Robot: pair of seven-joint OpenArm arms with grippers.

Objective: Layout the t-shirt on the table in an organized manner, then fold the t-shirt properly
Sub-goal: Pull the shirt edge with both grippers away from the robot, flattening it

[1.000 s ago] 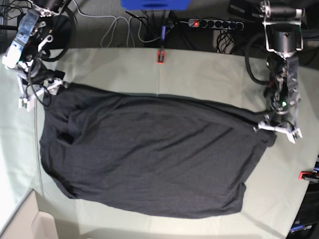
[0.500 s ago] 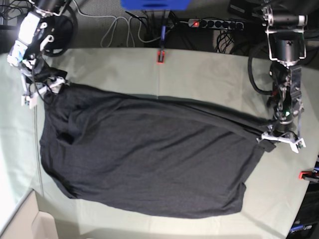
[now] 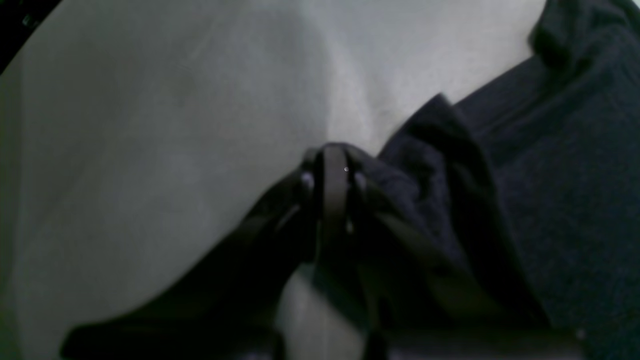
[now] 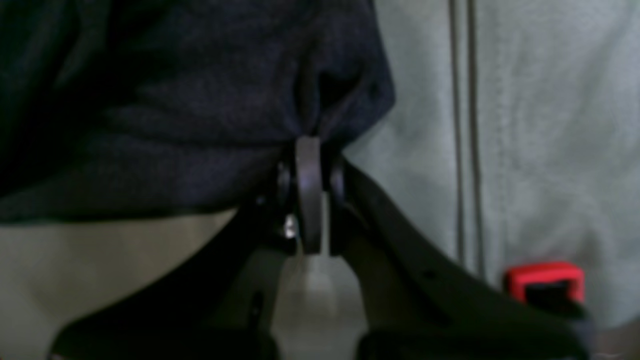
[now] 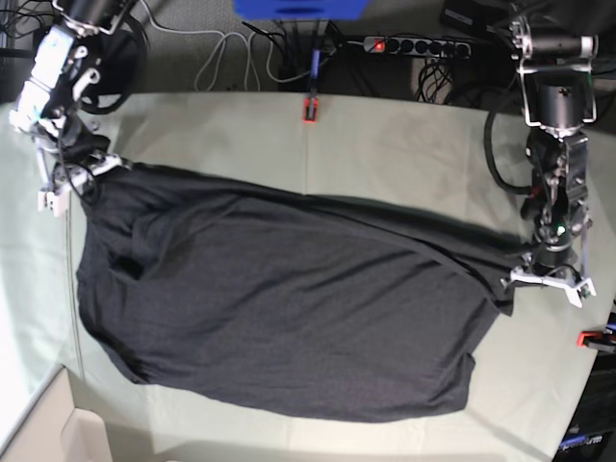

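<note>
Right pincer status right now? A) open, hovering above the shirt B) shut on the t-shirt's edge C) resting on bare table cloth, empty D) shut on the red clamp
B: in the right wrist view the right pincer is closed with a bunch of the t-shirt pinched at its tips; the red clamp sits apart, untouched.

A robotics lab: cloth-draped table (image 5: 385, 144), power strip (image 5: 414, 45), loose cables (image 5: 231, 58).

Spread across the middle of the table (image 5: 385, 144): the t-shirt (image 5: 289, 298). Pinched at opposite corners by the right gripper (image 5: 72, 178) and left gripper (image 5: 544, 279).
</note>
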